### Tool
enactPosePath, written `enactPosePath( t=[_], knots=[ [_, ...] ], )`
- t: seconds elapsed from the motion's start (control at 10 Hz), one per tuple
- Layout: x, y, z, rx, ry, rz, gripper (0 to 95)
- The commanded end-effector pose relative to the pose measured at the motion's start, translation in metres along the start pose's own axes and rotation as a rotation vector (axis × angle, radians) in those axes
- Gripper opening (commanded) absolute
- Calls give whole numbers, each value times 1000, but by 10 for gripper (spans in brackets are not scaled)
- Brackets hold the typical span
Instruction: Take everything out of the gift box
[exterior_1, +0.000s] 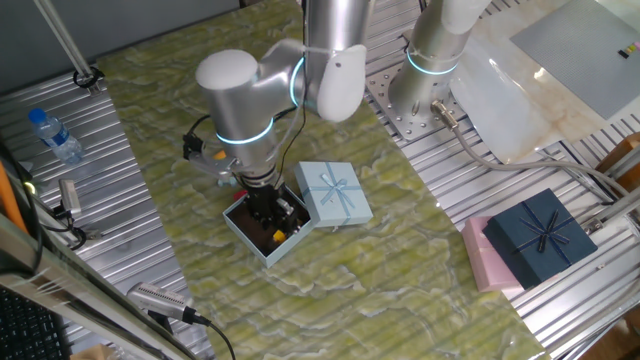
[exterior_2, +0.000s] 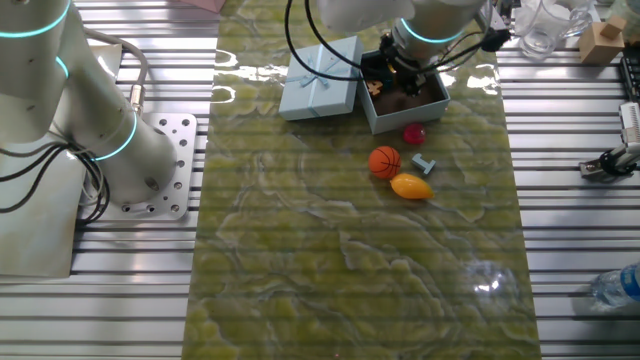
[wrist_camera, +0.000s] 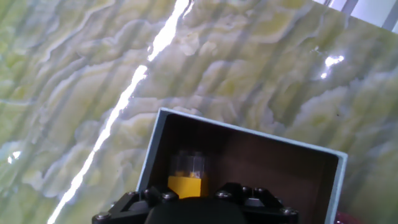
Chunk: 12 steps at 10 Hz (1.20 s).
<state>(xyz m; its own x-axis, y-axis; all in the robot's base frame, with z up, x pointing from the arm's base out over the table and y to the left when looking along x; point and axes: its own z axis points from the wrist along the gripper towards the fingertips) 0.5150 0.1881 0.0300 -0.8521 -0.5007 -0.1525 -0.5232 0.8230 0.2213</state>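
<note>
Pale-blue gift box (exterior_1: 262, 232) mostly hides the claw (exterior_1: 268, 212) inside it; can't tell its grip, yellow bit (wrist_camera: 185, 182) blurry.

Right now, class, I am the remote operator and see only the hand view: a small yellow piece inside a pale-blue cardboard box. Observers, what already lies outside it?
Observer: An orange toy basketball, a yellow-orange mango-like fruit, a magenta piece and a grey-blue bit lie on the table beside the gift box.
Operator: Where is the lid?
Observer: The pale-blue lid with a ribbon bow lies flat beside the box.
Operator: And my gripper?
Observer: The gripper is lowered into the box; whether its jaws are open is hidden.
</note>
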Motion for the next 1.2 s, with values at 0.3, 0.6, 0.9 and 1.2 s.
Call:
enactPosePath(
  t=[0.3, 0.6, 0.9, 1.2],
  knots=[
    [0, -3, 2, 28, 1, -1, 570],
    [0, -4, 2, 61, -15, -22, 570],
    [-1, -3, 1, 159, -35, -55, 380],
    [-1, -3, 1, 150, -36, -43, 190]
  ],
)
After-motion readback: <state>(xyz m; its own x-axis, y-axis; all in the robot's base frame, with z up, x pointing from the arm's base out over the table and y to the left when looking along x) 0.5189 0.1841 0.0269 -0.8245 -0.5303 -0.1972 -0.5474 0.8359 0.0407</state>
